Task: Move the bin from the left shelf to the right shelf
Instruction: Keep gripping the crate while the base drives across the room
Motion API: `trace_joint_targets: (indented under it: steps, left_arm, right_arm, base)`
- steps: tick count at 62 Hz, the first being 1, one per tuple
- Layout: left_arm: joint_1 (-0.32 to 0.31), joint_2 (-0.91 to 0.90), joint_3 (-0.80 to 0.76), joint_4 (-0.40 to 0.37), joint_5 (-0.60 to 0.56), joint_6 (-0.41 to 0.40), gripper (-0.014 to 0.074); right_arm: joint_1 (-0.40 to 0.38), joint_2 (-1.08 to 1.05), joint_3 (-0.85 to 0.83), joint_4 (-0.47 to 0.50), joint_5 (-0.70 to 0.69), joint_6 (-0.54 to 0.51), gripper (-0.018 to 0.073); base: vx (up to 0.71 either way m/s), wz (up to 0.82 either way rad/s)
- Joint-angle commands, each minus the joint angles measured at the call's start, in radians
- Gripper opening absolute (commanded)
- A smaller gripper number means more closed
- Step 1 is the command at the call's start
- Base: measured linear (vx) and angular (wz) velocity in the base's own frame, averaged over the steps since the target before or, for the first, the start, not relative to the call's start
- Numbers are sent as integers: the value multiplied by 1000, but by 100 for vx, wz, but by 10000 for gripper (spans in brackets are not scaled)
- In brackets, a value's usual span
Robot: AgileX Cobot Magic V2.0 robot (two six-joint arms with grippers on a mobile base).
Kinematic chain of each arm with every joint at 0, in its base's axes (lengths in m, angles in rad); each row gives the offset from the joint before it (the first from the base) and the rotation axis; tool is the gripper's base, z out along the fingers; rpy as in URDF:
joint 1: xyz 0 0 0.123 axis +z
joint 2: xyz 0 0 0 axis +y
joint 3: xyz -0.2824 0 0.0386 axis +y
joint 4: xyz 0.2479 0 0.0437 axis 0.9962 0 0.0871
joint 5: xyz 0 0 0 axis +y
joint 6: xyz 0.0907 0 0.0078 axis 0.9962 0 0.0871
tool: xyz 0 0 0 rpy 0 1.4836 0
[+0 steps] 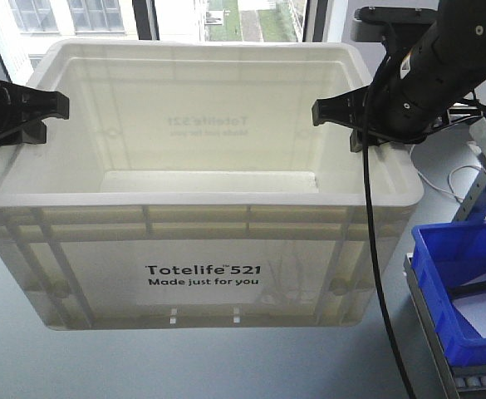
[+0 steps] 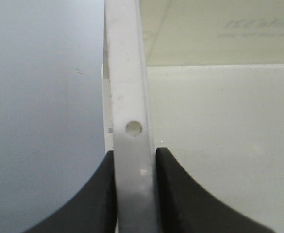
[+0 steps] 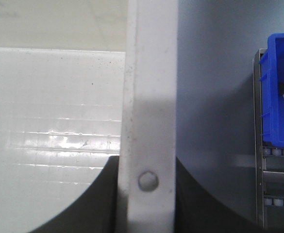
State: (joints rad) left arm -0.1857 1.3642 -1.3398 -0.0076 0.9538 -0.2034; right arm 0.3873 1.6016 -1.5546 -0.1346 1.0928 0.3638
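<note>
The bin, a large white tote printed "Totelife 521 Made just for you", fills the front view and hangs above the grey floor, empty inside. My left gripper is shut on its left rim; both black fingers press the rim's sides in the left wrist view. My right gripper is shut on the right rim, with a finger inside the bin and the other outside.
A blue plastic bin sits on a roller shelf rack at the lower right, also seen as a blue bin in the right wrist view. Windows line the back. A black cable hangs from the right arm across the tote's right corner.
</note>
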Motion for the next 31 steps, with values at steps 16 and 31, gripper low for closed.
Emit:
trace_joint_targets:
  steps: [16, 31]
  left_arm:
    - [1, -42, -39, 27, -90, 15, -6]
    - [1, -42, -39, 27, -90, 15, -6]
  right_arm:
    - [-7, -53, -38, -71, -83, -4, 22]
    - [-7, -53, -38, -71, -83, -4, 22]
  base:
    - [22, 6]
    - [22, 9]
